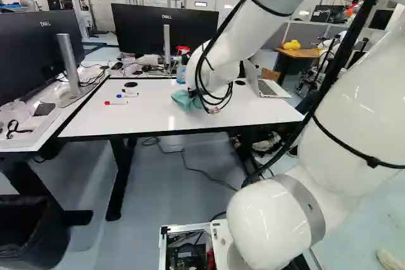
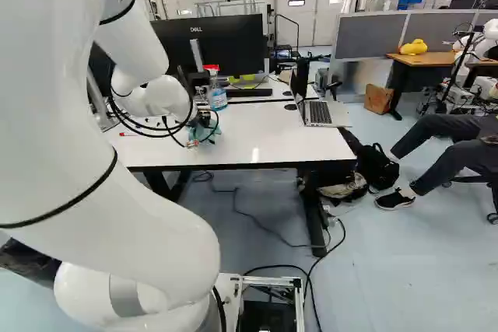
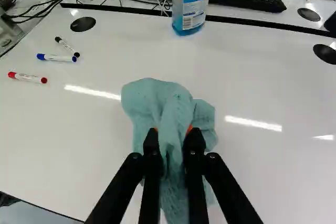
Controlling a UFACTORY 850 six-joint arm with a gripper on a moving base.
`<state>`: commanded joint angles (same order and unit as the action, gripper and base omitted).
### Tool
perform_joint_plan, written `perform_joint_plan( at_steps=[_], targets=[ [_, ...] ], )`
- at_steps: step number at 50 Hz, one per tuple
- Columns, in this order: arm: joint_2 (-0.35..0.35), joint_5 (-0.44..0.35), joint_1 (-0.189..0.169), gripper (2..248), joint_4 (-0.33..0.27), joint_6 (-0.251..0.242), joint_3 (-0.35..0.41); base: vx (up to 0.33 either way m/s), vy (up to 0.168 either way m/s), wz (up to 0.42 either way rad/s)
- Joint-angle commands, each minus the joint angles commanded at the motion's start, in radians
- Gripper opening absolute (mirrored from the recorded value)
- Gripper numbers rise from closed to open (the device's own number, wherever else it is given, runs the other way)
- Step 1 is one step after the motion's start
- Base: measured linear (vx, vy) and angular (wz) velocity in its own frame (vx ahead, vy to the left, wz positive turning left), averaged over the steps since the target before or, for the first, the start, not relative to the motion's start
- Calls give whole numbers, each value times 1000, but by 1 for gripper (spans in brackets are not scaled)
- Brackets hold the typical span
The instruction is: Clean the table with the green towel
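In the right base view my gripper (image 2: 204, 120) is over the white table (image 2: 264, 138), small and partly behind its cables. The green towel (image 1: 185, 99) shows beside the wrist in the left base view. Seen from the wrist, the gripper (image 3: 171, 139) has both fingers pressed on a bunched fold of the towel (image 3: 169, 108), one from each side. Cloth bulges out ahead of the fingertips and trails back beneath the fingers, lying on or just over the tabletop; the exact contact is hidden.
A spray bottle with blue liquid (image 3: 190, 9) stands ahead at the table's far edge. Red (image 3: 27, 77), blue (image 3: 56, 57) and black (image 3: 67, 46) markers lie on the tabletop. A laptop (image 2: 317, 113) is at its right end, monitors (image 1: 166, 28) behind. Another robot (image 2: 475, 48) stands far right.
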<state>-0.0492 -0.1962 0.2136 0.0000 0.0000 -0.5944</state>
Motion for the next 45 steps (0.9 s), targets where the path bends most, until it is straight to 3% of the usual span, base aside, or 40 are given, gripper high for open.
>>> perform_joint_plan(
  at_steps=[18, 45],
  targets=[
    [37, 0, -29, 51, 0, 0, -37, 0, 0, 0],
    [37, 0, -100, 51, 0, 0, -37, 0, 0, 0]
  ],
)
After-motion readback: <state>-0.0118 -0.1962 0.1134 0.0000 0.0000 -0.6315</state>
